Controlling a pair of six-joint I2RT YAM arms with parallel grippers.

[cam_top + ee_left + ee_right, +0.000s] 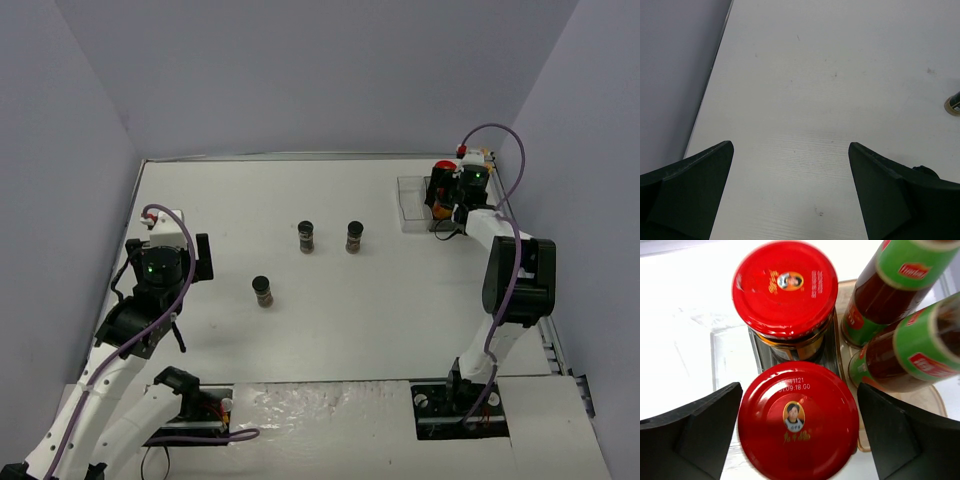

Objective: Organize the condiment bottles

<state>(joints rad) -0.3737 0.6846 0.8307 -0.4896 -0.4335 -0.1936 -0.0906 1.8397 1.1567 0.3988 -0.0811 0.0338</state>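
Two squat red-lidded jars stand in the tray's grey middle compartment, the far one (785, 287) behind the near one (797, 420). My right gripper (800, 432) is open, its fingers straddling the near jar. Two slim sauce bottles with red-green labels (890, 285) (910, 350) stand in the amber compartment to the right. Three tiny black-capped dark jars (306, 236) (354, 237) (262, 291) stand on the table's middle. My left gripper (790, 190) hangs open over bare table at the left, empty; the rim of one dark jar (954, 102) shows at its view's right edge.
The three-compartment plastic tray (410, 205) sits at the back right, near the right wall, with the right gripper (447, 200) above it. The table's left edge (710, 90) and the grey wall lie close to the left gripper (197, 260).
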